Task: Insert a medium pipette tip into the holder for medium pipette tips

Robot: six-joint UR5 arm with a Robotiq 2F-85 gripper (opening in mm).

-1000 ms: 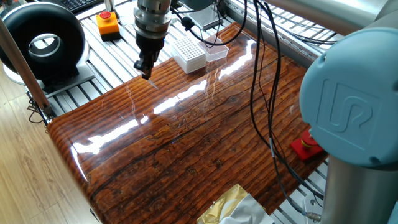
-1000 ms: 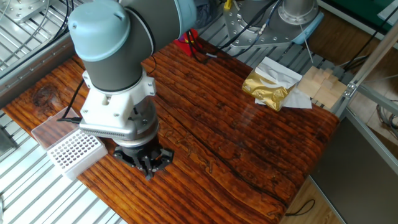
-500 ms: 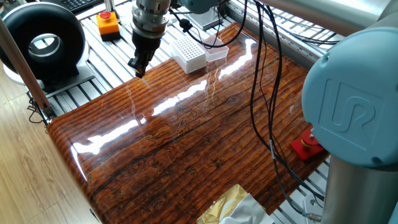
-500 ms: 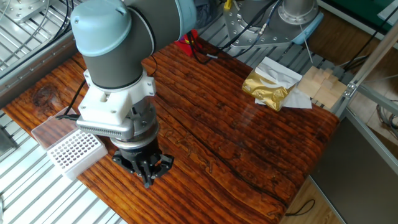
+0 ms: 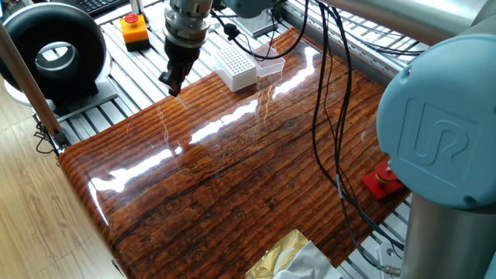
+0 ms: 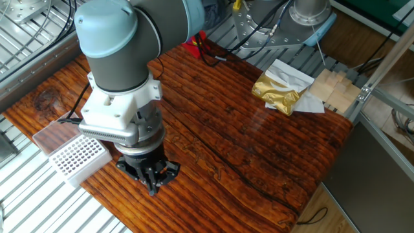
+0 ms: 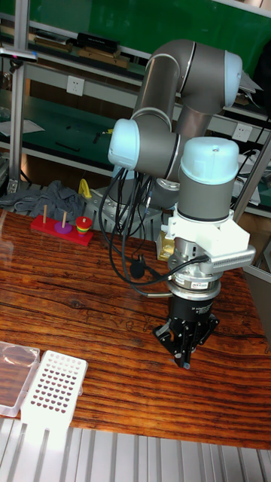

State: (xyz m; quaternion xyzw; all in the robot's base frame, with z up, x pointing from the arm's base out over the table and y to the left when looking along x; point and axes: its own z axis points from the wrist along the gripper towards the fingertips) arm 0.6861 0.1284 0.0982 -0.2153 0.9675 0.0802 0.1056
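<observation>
The holder for medium pipette tips (image 5: 235,67) is a white block with a grid of holes, standing at the table's far edge; it also shows in the other fixed view (image 6: 76,157) and in the tall view (image 7: 53,389). My gripper (image 5: 172,84) points straight down over the wooden table, close to its edge and off to one side of the holder (image 6: 154,189) (image 7: 184,360). Its fingers meet in a narrow point and look shut. The medium pipette tip is thin and clear; it is pinched between the fingers.
A clear flat dish (image 7: 15,366) lies beside the holder. An orange stop button (image 5: 133,29) and a black round device (image 5: 54,50) sit beyond the table edge. A gold foil pack (image 6: 278,90) lies at the opposite end. Black cables (image 5: 325,116) hang over the table.
The gripper shifted sideways away from the holder toward the table edge between one second and half a second ago. Since then it has stayed still, fingers unchanged.
</observation>
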